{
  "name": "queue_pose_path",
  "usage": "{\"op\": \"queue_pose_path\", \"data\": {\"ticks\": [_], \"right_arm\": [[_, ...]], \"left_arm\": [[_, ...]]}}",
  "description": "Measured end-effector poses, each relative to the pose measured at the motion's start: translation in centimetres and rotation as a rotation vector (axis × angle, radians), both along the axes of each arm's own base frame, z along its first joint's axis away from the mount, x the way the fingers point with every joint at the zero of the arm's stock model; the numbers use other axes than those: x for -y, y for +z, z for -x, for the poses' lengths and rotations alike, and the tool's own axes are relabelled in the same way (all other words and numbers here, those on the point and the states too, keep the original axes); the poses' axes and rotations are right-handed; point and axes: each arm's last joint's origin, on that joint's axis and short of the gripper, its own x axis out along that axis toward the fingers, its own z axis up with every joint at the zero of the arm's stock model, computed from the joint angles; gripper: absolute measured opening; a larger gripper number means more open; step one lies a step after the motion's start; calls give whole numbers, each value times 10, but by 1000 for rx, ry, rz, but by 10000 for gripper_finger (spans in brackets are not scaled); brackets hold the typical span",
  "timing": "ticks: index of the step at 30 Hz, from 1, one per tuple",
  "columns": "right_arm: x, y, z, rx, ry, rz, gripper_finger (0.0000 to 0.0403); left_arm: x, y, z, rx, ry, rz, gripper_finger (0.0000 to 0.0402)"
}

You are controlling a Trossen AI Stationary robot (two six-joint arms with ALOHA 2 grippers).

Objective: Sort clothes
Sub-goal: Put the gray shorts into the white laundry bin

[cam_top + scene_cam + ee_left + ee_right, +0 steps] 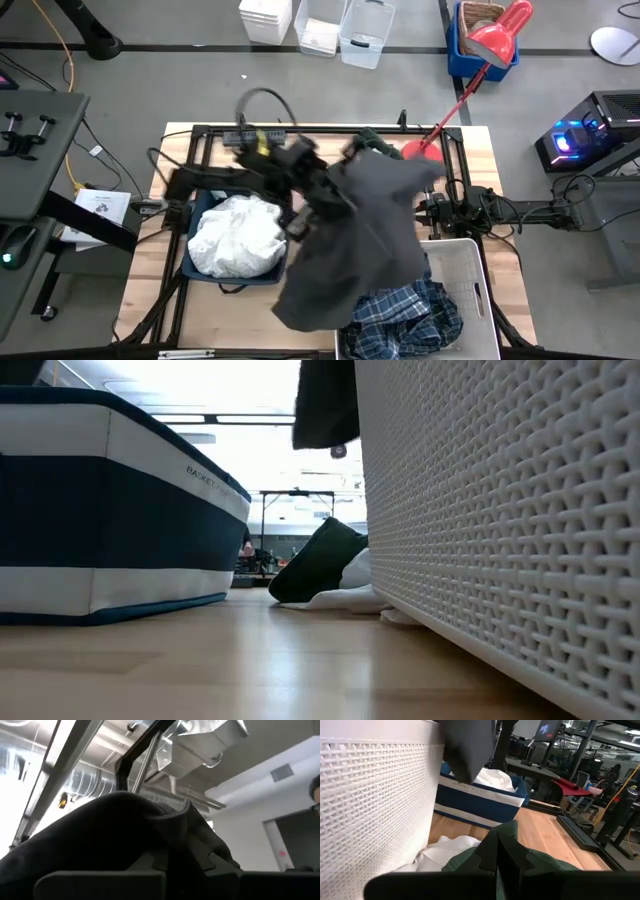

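Note:
My left gripper point(322, 198) is raised above the table's middle, tipped upward and shut on the dark grey jacket point(355, 240). The jacket spreads out below it and over the white bin point(470, 285). A blue-and-white plaid shirt point(400, 318) lies in that bin. White cloth pieces point(237, 238) fill the navy bin point(196, 262). A dark green hoodie point(318, 562) lies on the table on top of a white cloth point(345, 598), beside the white bin's far end. My right gripper point(497, 847) waits shut at the table's right side, above the hoodie. My left gripper holds the dark grey jacket by a bunched fold point(165, 820) that drapes over its upturned fingers and hides them. The fingers slant upward. The jacket hangs slack below the gripper, and its lower edge point(325, 420) dangles clear of the table beside the white bin.
A black frame point(200, 135) runs round the work area. A red lamp point(495, 40) on a red arm leans in over the far right corner. The navy bin point(100, 510) and the white bin's wall point(500, 530) leave a lane of bare table point(250, 660) between them.

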Motion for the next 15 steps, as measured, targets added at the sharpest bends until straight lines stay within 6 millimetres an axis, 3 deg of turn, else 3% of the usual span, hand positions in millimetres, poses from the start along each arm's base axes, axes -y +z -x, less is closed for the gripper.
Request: {"op": "queue_pose_path", "data": {"ticks": [4, 9, 15], "right_arm": [[0, 0, 0, 0, -1, 0, 0], [0, 0, 0, 0, -1, 0, 0], [0, 0, 0, 1, -1, 0, 0]], "left_arm": [[14, -19, -33, -23, -16, 26, 10], [35, -44, -54, -93, -53, 91, 10], [70, -107, -89, -386, -89, 39, 11]]}}
